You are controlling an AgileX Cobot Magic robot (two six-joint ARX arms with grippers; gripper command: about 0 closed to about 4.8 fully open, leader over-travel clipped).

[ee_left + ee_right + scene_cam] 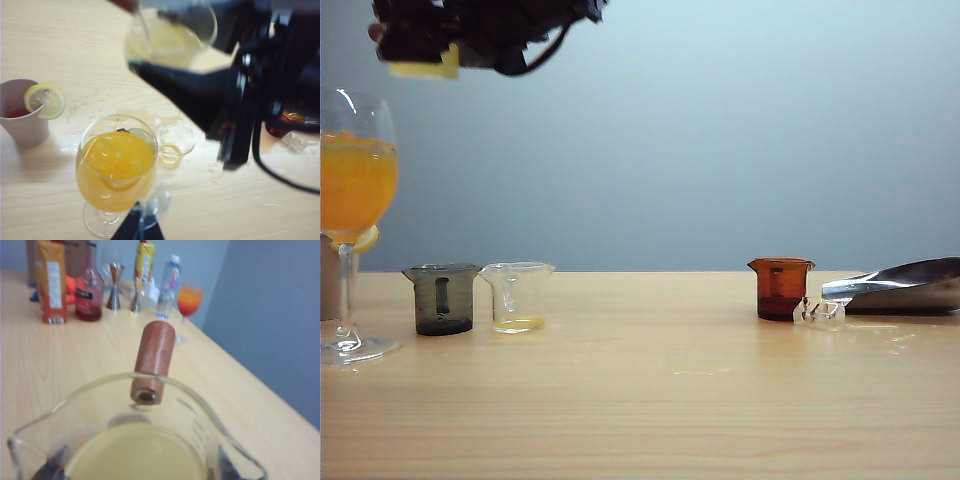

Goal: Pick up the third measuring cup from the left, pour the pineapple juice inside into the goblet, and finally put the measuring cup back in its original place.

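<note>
Wooden table (670, 400): goblet (355, 180), 3 small cups, metal scoop (905, 285).

Pale wood-grain table (650, 400), matt; clear glossy glass goblet (355, 200); transparent plastic cup (517, 296); smoky grey cup (443, 298); polished metal scoop (900, 285), mirror-bright.

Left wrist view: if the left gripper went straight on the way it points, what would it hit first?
Probably the goblet, whose bowl stands just ahead of the left gripper, though depth is unclear. The right gripper holds the third measuring cup above the goblet.
</note>
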